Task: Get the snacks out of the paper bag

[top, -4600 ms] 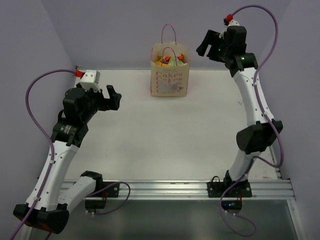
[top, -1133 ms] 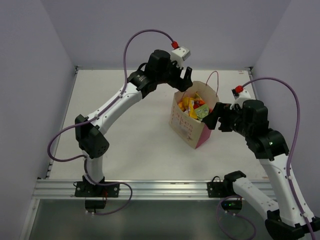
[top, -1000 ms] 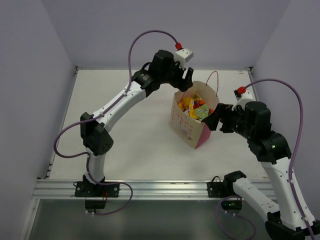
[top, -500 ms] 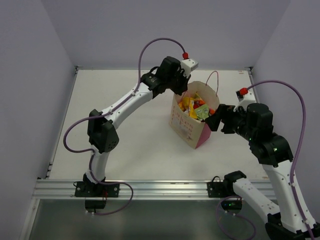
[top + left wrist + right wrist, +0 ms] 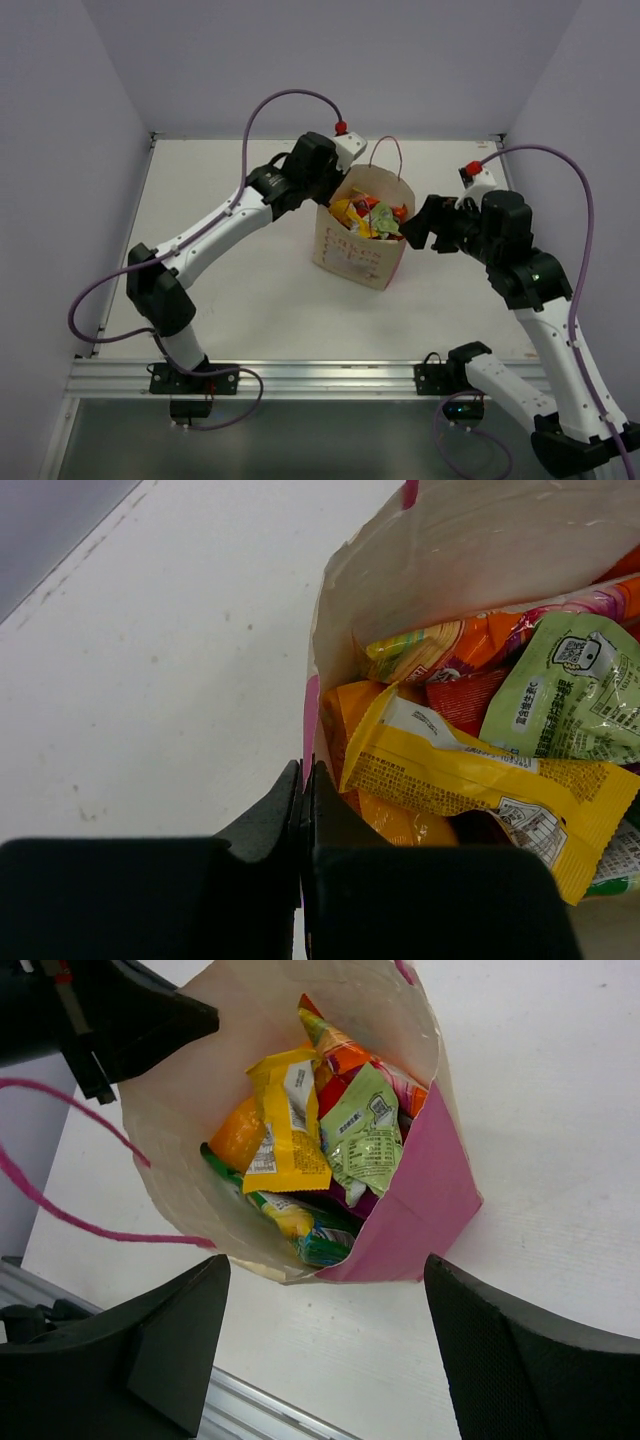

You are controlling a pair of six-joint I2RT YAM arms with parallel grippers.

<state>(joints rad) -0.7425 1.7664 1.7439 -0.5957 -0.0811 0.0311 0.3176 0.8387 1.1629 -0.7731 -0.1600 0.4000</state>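
Pinched at rim by closed left claw, likely for steadying: beige paper gift bag with pink sides, standing on white desk. Inside: glossy snack packets. Alongside, gaping, empty: right claw.

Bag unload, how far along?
Done: nothing out; no packet lies on the table. In hand: left tool shut on the rim of the paper bag, right tool open beside its pink side. Left: all snacks inside, yellow packet on top.

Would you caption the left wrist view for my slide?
Left gripper, jaws shut on the paper bag rim, snacks inside.
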